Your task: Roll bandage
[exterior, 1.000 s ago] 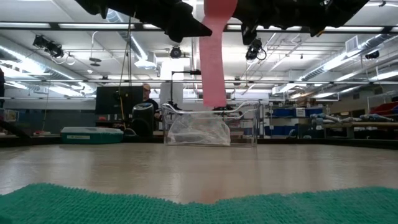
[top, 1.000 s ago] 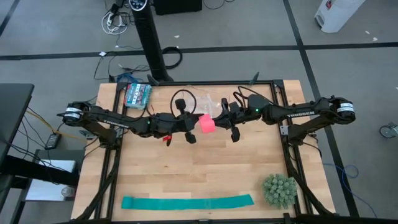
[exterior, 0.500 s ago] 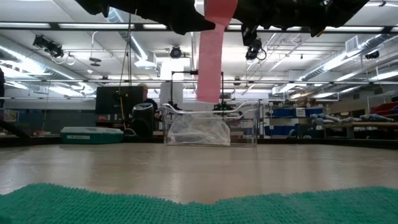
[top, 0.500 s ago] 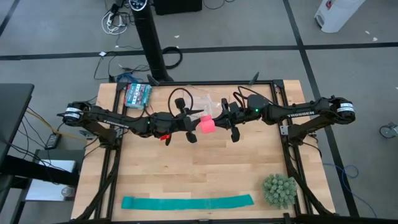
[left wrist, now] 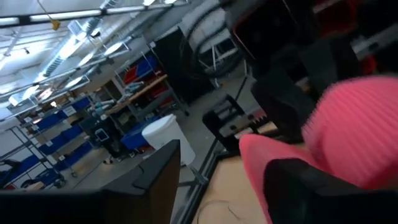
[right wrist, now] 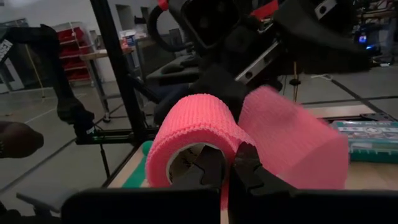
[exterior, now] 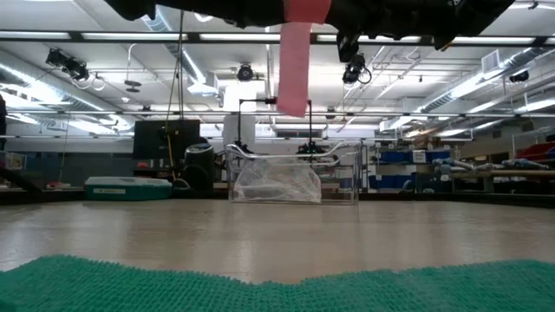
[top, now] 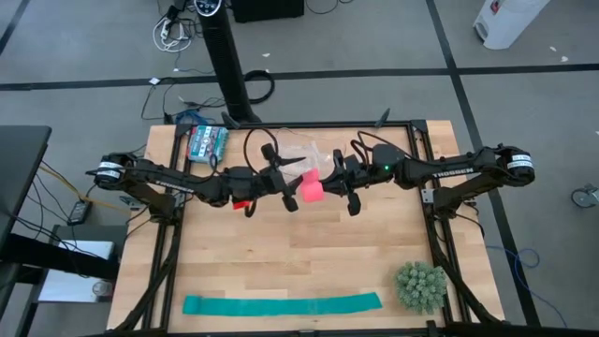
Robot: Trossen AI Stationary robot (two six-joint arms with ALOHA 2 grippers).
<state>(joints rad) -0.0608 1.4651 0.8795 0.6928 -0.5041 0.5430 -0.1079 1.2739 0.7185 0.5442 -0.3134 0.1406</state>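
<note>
The right tool (right wrist: 225, 171) pinches the bandage (right wrist: 205, 134) at its rolled core, fingers pressed together through the hollow, holding it above the desk (top: 309, 253) so the loose tail (exterior: 295, 69) hangs free for winding. Just beyond, the left tool (top: 284, 187) stands spread beside the roll, not gripping it. The teal strip (top: 281, 304) lies well apart.

Ribbed pink cloth bandage (right wrist: 205, 134), matt wooden table (top: 309, 257)

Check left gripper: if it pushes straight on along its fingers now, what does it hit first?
Most likely the pink bandage roll, right ahead of the open left gripper in its wrist view. The right gripper, shut on the bandage roll, sits just behind. Depth between them is unclear.
</note>
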